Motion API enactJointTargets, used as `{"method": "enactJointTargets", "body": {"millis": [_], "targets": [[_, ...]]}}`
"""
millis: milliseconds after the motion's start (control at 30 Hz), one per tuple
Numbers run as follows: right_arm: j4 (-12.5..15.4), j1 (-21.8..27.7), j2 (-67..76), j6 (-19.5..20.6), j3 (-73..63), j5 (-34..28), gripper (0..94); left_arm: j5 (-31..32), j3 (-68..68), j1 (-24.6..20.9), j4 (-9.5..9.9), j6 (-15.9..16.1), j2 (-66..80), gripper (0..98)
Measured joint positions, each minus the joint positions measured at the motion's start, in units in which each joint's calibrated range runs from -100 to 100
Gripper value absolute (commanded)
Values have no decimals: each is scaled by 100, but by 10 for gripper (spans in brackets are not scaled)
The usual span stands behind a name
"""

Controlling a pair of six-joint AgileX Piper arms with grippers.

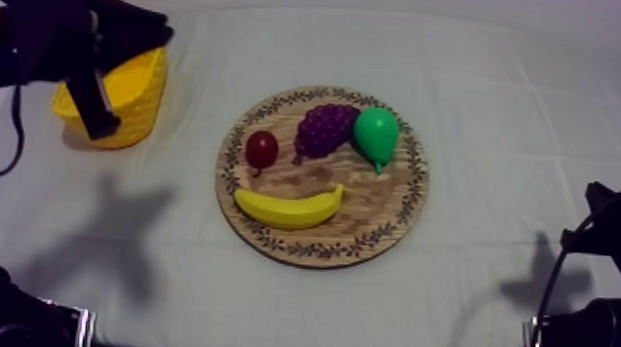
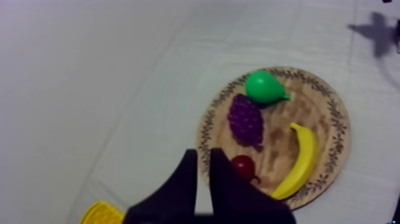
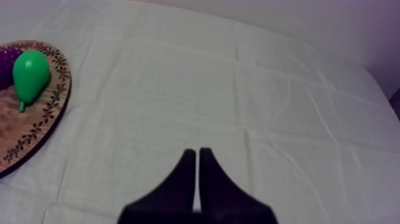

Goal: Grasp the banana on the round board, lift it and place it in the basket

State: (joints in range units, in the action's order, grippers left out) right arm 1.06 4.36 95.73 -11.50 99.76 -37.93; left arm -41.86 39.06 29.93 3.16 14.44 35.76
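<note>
The yellow banana (image 1: 288,207) lies on the front part of the round wooden board (image 1: 398,204), curved side toward the table's front. My left gripper (image 1: 102,126) hangs over the yellow basket (image 1: 140,90) at the far left, well away from the board. In the left wrist view its fingers (image 2: 203,154) lie together as a narrow wedge with nothing in them, and the banana (image 2: 300,161) shows beyond them on the board (image 2: 333,119). My right gripper (image 3: 197,152) is shut on nothing above bare cloth, with the right arm (image 1: 612,239) low at the right.
A small red fruit (image 1: 262,148), a bunch of grapes (image 1: 327,126) and a green pear (image 1: 376,133) share the board behind the banana. Open cloth lies between the basket and the board and to the board's right.
</note>
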Motion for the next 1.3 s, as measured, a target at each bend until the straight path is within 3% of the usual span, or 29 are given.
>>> {"method": "enactJointTargets", "body": {"millis": [400,900,1200,1267,1300], "targets": [[0,0,0,0,0,-6,3,-668,196,734,479,-528,-676,110],[0,0,0,2,0,-6,3,-577,511,909,385,-360,-1072,119],[0,0,0,2,0,-6,3,-51,1226,893,482,-463,-1283,145],[0,0,0,2,0,-6,3,218,1467,883,482,-491,-1317,194],[0,0,0,2,0,-6,3,302,1566,877,488,-515,-1325,265]]}}
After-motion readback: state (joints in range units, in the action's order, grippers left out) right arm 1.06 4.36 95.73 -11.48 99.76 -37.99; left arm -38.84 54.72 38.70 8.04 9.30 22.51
